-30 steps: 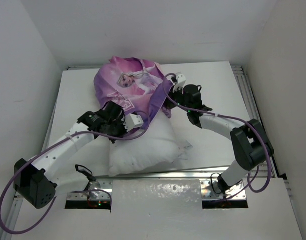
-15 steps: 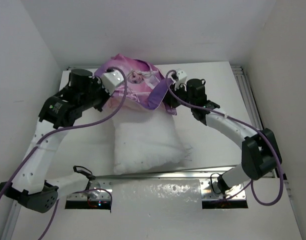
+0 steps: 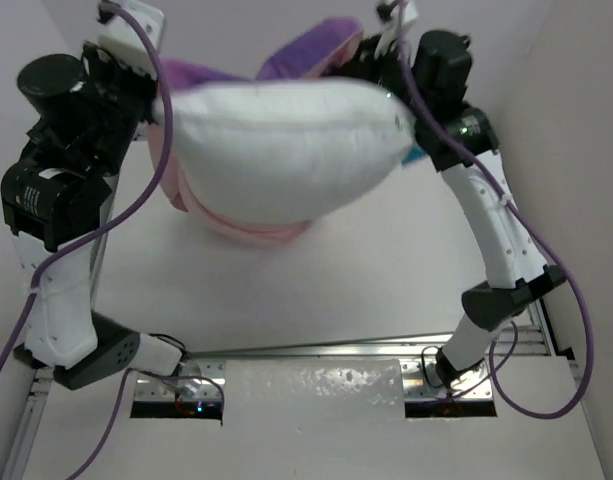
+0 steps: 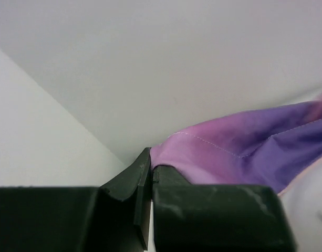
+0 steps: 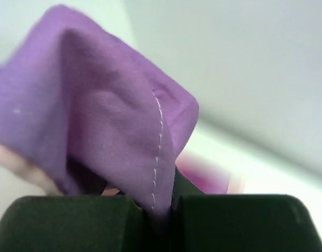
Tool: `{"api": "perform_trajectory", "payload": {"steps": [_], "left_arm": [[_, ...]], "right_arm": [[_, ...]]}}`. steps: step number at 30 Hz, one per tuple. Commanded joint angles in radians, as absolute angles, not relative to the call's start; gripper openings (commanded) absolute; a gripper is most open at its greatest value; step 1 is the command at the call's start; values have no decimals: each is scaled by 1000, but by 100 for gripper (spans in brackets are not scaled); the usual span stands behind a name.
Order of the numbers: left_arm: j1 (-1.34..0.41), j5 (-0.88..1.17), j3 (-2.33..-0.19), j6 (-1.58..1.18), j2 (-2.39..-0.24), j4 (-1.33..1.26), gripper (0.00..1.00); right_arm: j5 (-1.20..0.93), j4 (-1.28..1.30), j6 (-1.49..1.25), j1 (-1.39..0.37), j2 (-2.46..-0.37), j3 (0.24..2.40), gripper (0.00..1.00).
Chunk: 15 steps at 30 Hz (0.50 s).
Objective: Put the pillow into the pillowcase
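Both arms are raised high, close under the top camera. The plump white pillow [image 3: 286, 145] hangs between them, sagging out of the mouth of the pillowcase [image 3: 311, 50], whose purple outside shows above it and pale pink inside below. My left gripper [image 3: 146, 65] is shut on the pillowcase hem [image 4: 213, 152] at the left. My right gripper [image 3: 371, 45] is shut on the purple hem [image 5: 124, 121] at the right. A bit of blue shows at the pillow's right corner [image 3: 414, 155].
The white table [image 3: 316, 290] lies far below the hanging load. White walls stand close on the left, right and back. The metal front rail [image 3: 316, 350] and the arm bases run along the near edge.
Both arms have swung up from the table, lifting the pillowcase by its hem. The pillow has left the table and now hangs in the case's mouth near the camera.
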<state>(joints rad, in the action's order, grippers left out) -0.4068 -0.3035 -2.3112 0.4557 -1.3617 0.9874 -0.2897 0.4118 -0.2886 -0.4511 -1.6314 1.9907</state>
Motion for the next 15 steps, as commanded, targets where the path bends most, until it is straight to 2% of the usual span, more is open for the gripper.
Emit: {"api": "perform_trajectory", "payload": {"steps": [1, 2, 4, 5, 6, 8, 9, 10, 12, 13, 14, 15], "left_arm": [[-413, -487, -2612, 558, -1469, 631, 0], [-413, -506, -2690, 592, -1494, 571, 0], [-413, -532, -2735, 659, -1531, 439, 0], [-413, -532, -2779, 666, -1540, 420, 0], [-413, -534, -2792, 672, -1551, 413, 0], [-413, -552, -2783, 667, -1554, 434, 0], [-413, -557, -2752, 660, -1548, 451, 0], [-413, -558, -2705, 663, -1542, 463, 0], [-413, -578, -2611, 725, -1551, 381, 0], [-414, -597, -2621, 821, -1561, 224, 0], [-414, -600, -2688, 866, -1574, 140, 0], [-416, -597, -2732, 902, -1597, 79, 0]], "right_arm": [[-203, 356, -400, -385, -1779, 2476, 0], [-187, 251, -435, -341, -1798, 2512, 0], [-160, 125, -479, -312, -1723, 2386, 0], [-122, 3, -469, -313, -1670, 2180, 0], [-120, -74, -462, -313, -1558, 2072, 0], [-95, -187, -460, -311, -1487, 1844, 0], [-92, -180, -453, -311, -1489, 1827, 0], [-87, -146, -430, -313, -1527, 1854, 0], [-130, 128, -420, -302, -1673, 2276, 0], [-136, 209, -422, -299, -1844, 2501, 0], [-130, 221, -426, -299, -1891, 2766, 0], [-103, 177, -439, -299, -1890, 2772, 0]]}}
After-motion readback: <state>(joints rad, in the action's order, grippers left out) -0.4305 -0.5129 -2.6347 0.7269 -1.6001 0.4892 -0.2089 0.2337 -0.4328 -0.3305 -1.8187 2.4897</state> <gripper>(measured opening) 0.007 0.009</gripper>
